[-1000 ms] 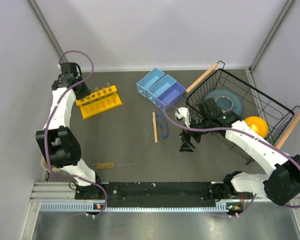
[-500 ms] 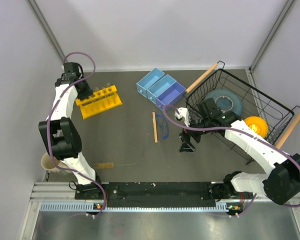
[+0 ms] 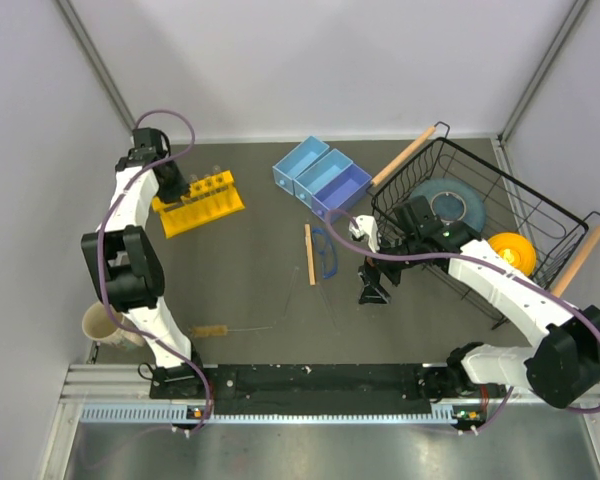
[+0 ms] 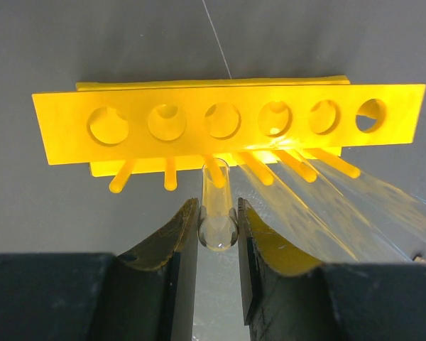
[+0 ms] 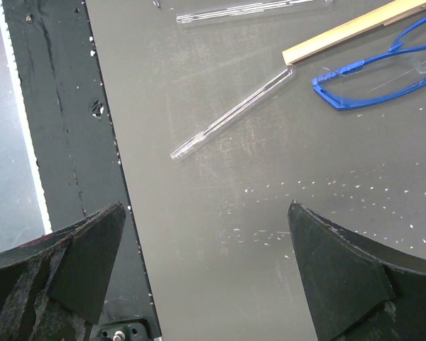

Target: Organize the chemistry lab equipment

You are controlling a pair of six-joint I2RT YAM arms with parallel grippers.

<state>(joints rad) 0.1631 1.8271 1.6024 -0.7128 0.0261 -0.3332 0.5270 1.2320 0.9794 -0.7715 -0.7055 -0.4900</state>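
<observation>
In the left wrist view my left gripper (image 4: pixel 218 222) is shut on a thin clear glass tube (image 4: pixel 217 206). The tube's rounded end sits between the pads and its far end points at the yellow rack (image 4: pixel 227 124). Other glass tubes (image 4: pixel 355 202) stand in the rack's right-hand holes. From above, the left gripper (image 3: pixel 170 185) is at the rack's (image 3: pixel 198 203) left end. My right gripper (image 3: pixel 372 290) hangs open over bare table, (image 5: pixel 206 213) in its own view. Beyond it lie a loose glass tube (image 5: pixel 234 112), the wooden stick (image 5: pixel 355 28) and the blue safety glasses (image 5: pixel 380 78). The brush (image 3: pixel 212 329) lies near the front.
Blue bins (image 3: pixel 322 177) sit at the back centre. The black wire basket (image 3: pixel 540 215) on the right holds a grey-blue plate (image 3: pixel 452 203) and a yellow bowl (image 3: pixel 510 250). A paper cup (image 3: pixel 102 322) stands at the front left. The black base rail (image 5: pixel 57 106) runs along the near edge.
My left arm has swung a little right, carrying the tube closer over the yellow rack. The right arm has not moved.
</observation>
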